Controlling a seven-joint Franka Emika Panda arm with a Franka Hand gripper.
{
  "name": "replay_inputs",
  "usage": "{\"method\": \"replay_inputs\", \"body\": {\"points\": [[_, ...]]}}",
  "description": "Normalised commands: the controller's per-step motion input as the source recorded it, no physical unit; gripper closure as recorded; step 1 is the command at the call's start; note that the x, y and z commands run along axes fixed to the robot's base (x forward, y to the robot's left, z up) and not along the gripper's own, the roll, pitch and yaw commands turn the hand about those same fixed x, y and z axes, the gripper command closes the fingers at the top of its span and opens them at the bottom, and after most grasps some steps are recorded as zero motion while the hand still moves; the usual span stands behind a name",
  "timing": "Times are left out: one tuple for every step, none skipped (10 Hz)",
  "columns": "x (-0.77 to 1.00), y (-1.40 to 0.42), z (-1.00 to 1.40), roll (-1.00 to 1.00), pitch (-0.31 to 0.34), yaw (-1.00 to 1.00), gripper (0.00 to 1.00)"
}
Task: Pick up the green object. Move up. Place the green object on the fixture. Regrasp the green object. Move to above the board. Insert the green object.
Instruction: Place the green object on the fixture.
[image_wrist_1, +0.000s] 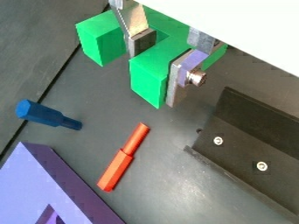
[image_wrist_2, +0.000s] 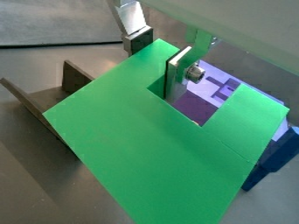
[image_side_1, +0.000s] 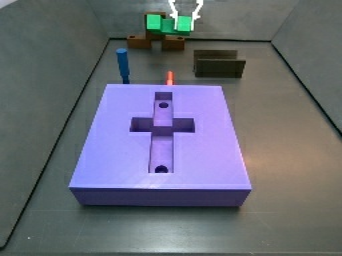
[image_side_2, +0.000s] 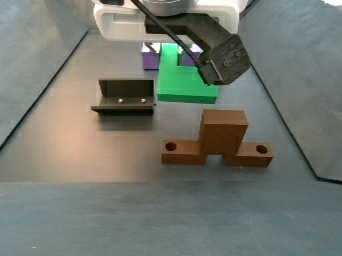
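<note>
In a wrist view, the gripper (image_wrist_1: 162, 59) grasps the green object (image_wrist_1: 155, 75), one silver finger (image_wrist_1: 136, 24) in its notch and one on an outer face. Below it on the dark floor a red peg (image_wrist_1: 122, 158) lies and a blue peg (image_wrist_1: 45, 115) stands upright; the fixture (image_wrist_1: 254, 144) stands off to one side, and a corner of the board (image_wrist_1: 47, 188) shows further out.

In a wrist view, the green object (image_wrist_2: 140, 131) fills the frame under the gripper (image_wrist_2: 163, 54), with the fixture (image_wrist_2: 52, 92) beside it and the board (image_wrist_2: 216, 94) showing through the notch.

In a side view, the gripper (image_side_1: 183, 17) holds the green object (image_side_1: 170, 23) off the floor, beyond the board (image_side_1: 127, 150), with the fixture (image_side_1: 219, 64) near it.

In a side view, the green object (image_side_2: 186, 80) hangs under the gripper (image_side_2: 183, 45); the fixture (image_side_2: 130, 97) is beside it, and a brown wooden piece (image_side_2: 219, 139) is nearer the camera.
</note>
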Motion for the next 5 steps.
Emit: {"method": "replay_inputs", "body": {"points": [[0.28,0.00,0.00,-0.12,0.000,0.00,1.00],[0.35,0.00,0.00,-0.11,0.037,0.00,1.00],[0.35,0.00,0.00,-0.10,0.069,0.00,1.00],[0.32,0.00,-0.03,-0.11,0.054,0.00,1.00],[0.28,0.00,-0.04,-0.11,0.037,0.00,1.00]]}}
